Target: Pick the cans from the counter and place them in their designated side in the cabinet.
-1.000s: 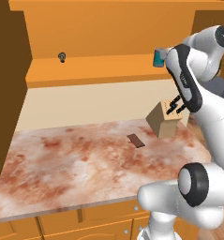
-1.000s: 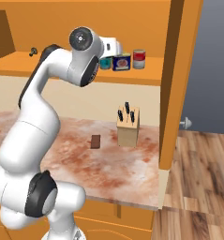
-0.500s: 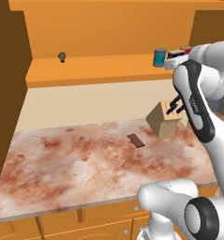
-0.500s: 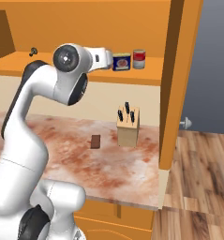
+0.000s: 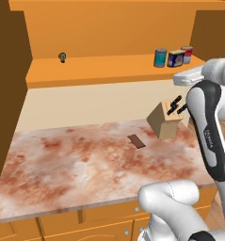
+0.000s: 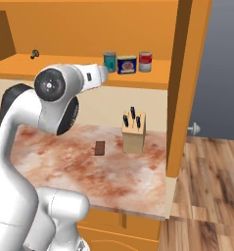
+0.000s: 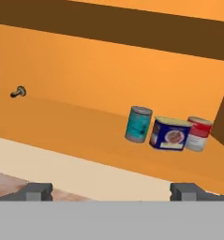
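**A:** Cans first, then: where do they sit? I see the cabinet point(image 5: 109, 28) spanning the wall ahead of the claw point(image 7: 111, 191), its long shelf point(image 5: 100, 70) above the worktop point(image 5: 85, 160).

**B:** All three are on that shelf, ahead of the claw and off to its right in the hand view. The teal can point(image 7: 138, 123) stands upright, the dark blue can point(image 7: 170, 133) just beside it, and the red-and-grey can point(image 7: 198, 133) next along, close against the blue one. None is on the worktop.

**A:** And the claw itself?

**B:** Spread as wide as it goes, both fingertips point(image 7: 37, 191) far apart at the bottom of the hand view, nothing between them. It is clear of the cans, short of the shelf.

**A:** If one needed shifting, how would it handle?

**B:** My guess is stiff metal walls, smooth and a bit slippery, light enough for one pinch. Not fragile, but round, so it could roll if tipped. The blue one looks squatter and broader than the teal.

**A:** Where would you take hold?

**B:** Across the body at mid-height, jaws on opposite sides. The teal can has free space on the side away from the blue one; the blue can is hemmed in by its neighbours, so a finger would hardly fit between.

**A:** Smaller things?

**B:** A knife block point(image 5: 166, 120) on the worktop below the claw, a small dark slab point(image 5: 136, 140) near it, and a tiny dark object point(image 7: 18, 92) far left on the shelf, too small to name.
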